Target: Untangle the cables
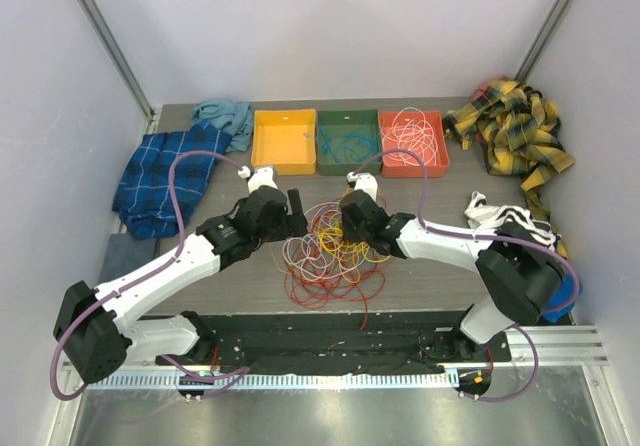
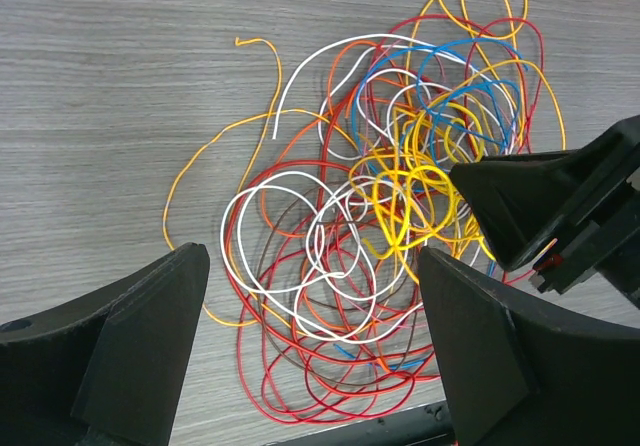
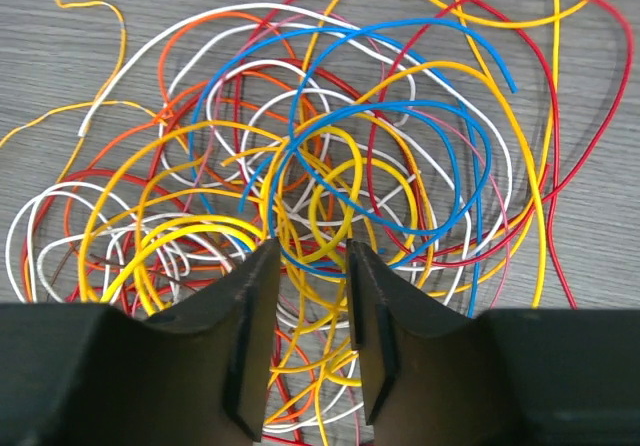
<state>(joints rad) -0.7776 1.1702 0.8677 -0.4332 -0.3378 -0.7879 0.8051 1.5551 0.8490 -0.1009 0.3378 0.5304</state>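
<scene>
The cables (image 1: pixel 330 251) lie in one tangled heap of red, orange, yellow, white and blue loops on the table between the two arms. My left gripper (image 1: pixel 298 216) hovers over the heap's left side. In its wrist view the left gripper (image 2: pixel 310 296) stands wide open above white and red loops (image 2: pixel 300 266), holding nothing. My right gripper (image 1: pixel 338 228) is over the heap's upper middle. The right gripper (image 3: pixel 312 256) has its jaws narrowed but apart, with yellow cables (image 3: pixel 330 196) and a blue cable (image 3: pixel 400 116) running under and through the gap. The right gripper's finger (image 2: pixel 530 201) shows in the left wrist view.
Three bins stand at the back: an orange bin (image 1: pixel 285 158), a green bin (image 1: pixel 347 168) holding blue cables, and a red bin (image 1: pixel 413 170) holding white cables. Cloths lie around: blue plaid (image 1: pixel 160 181), teal (image 1: pixel 225 116), yellow plaid (image 1: pixel 515 131), striped (image 1: pixel 500 216). A black rail (image 1: pixel 330 331) runs along the near edge.
</scene>
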